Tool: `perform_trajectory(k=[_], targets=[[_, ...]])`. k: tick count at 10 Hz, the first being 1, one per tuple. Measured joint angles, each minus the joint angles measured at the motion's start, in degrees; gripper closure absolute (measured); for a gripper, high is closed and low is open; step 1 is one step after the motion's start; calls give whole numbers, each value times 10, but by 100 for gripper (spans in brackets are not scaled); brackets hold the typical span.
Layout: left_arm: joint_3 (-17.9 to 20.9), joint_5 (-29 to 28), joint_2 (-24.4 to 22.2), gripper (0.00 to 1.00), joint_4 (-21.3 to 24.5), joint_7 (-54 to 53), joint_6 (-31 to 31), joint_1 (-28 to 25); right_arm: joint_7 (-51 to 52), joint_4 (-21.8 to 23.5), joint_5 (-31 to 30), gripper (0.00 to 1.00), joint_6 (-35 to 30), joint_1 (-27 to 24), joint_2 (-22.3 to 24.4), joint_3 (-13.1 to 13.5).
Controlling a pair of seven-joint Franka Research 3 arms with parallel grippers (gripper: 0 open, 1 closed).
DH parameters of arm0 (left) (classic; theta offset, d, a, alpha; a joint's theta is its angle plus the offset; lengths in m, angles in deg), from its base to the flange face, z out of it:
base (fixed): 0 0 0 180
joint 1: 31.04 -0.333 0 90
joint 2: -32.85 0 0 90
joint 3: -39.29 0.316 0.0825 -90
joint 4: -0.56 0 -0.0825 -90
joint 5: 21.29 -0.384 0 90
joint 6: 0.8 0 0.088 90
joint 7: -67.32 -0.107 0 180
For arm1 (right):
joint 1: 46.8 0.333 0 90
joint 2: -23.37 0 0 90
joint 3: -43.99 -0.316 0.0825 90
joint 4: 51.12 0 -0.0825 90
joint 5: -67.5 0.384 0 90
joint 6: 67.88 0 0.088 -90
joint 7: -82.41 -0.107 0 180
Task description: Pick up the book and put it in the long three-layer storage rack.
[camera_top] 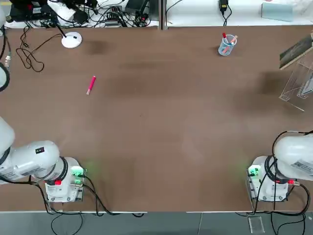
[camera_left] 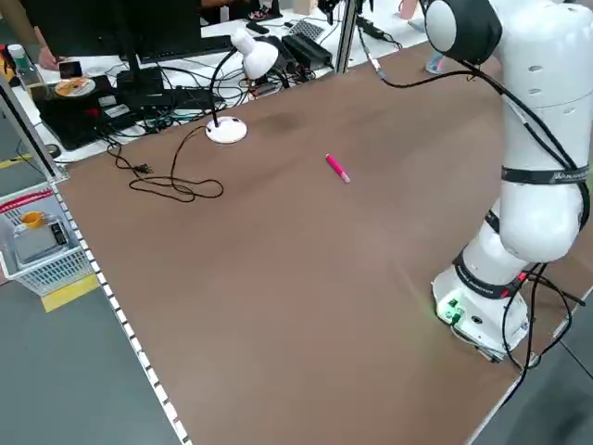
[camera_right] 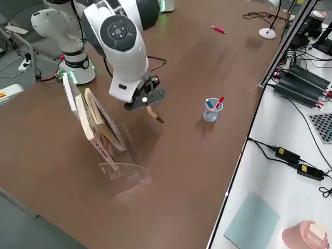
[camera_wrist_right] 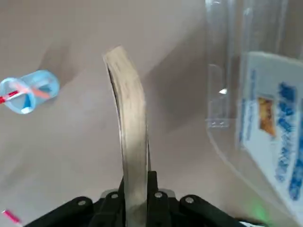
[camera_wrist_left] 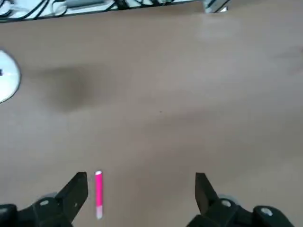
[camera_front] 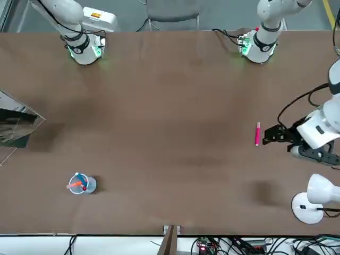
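White plastic basket (camera_left: 57, 271) first, far left beside the table (camera_top: 161, 112): it's holding a grey item (camera_left: 37, 243) and a small orange thing (camera_left: 33, 220). Moving right, the lamp (camera_top: 72, 40) is standing near the back edge, and the left gripper (camera_wrist_left: 141, 174) is hanging wide open over the left part of the table, with a pink marker (camera_top: 91, 85) lying below.

Over toward the right there's the little clear-blue cup (camera_top: 226, 46), and it's holding a few markers (camera_right: 215, 104), red, blue and orangey.

Then the fun bit: the right gripper (camera_wrist_right: 137, 176) is clamping the book (camera_top: 296, 52), closed on it, pages edge-on between the fingers. So the book's up in the air between the cup and the rack, not in a tier.

The clear acrylic rack (camera_right: 129, 176) is sitting at the far right, already carrying several books (camera_right: 93, 124) leaning at a slant; one is showing a white cover with blue lettering (camera_wrist_right: 286, 127).
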Motion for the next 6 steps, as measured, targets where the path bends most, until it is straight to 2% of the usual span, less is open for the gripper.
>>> perform_trajectory(k=[4, 5, 6], targets=[[9, -15, -22, 0, 0, 0, 44, -4, -30, -44, -26, 84, -40, -20, -46, 1], [27, -15, -30, 0, 1, -1, 59, 4, -30, -55, -30, 84, -51, -26, -53, 1], [62, -15, -40, 0, 1, -3, 71, 24, -30, -65, -38, 84, -60, -29, -56, 1]])
